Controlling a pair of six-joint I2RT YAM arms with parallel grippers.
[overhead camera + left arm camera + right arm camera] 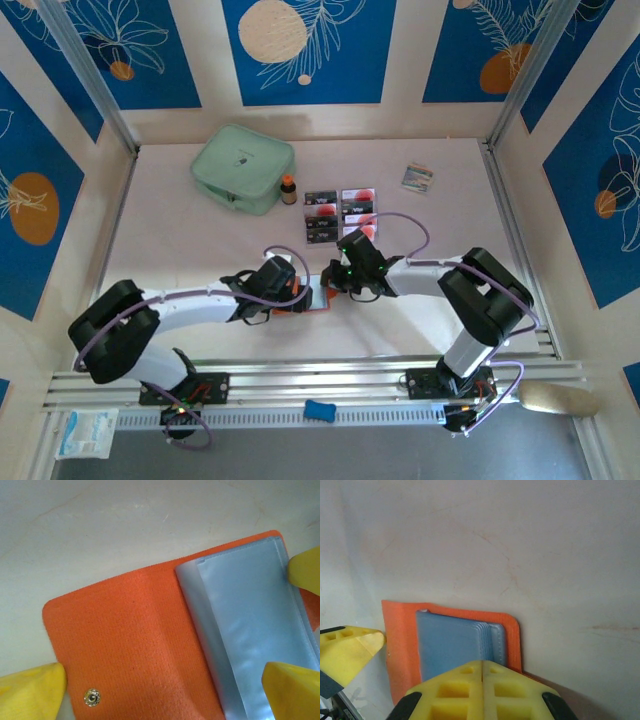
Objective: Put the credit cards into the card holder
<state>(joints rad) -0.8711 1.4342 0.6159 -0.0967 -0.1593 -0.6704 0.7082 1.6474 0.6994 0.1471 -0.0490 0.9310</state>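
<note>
1. Small squarish orange-red card holder [130, 630] lies opened flat on the pale counter [450, 220], near the middle of its near edge. Grey plastic sleeves [250, 630] face up; metal snap button [91, 697] sits on the bare flap.
2. Left hand [165, 700] released, jaws spread wide, straddling the holder. One yellow finger [32, 690] is just off the flap's corner, the other over the sleeves. Grasps nothing.
3. Right hand [482, 680] clenched, fingers pressed together with the holder's thin edge between them. Its tip sits at the sleeves' edge, across from the left hand.
4. Black and pale credit cards [340, 215] lie in rows farther back, towards the counter's centre, apart from both hands.
</note>
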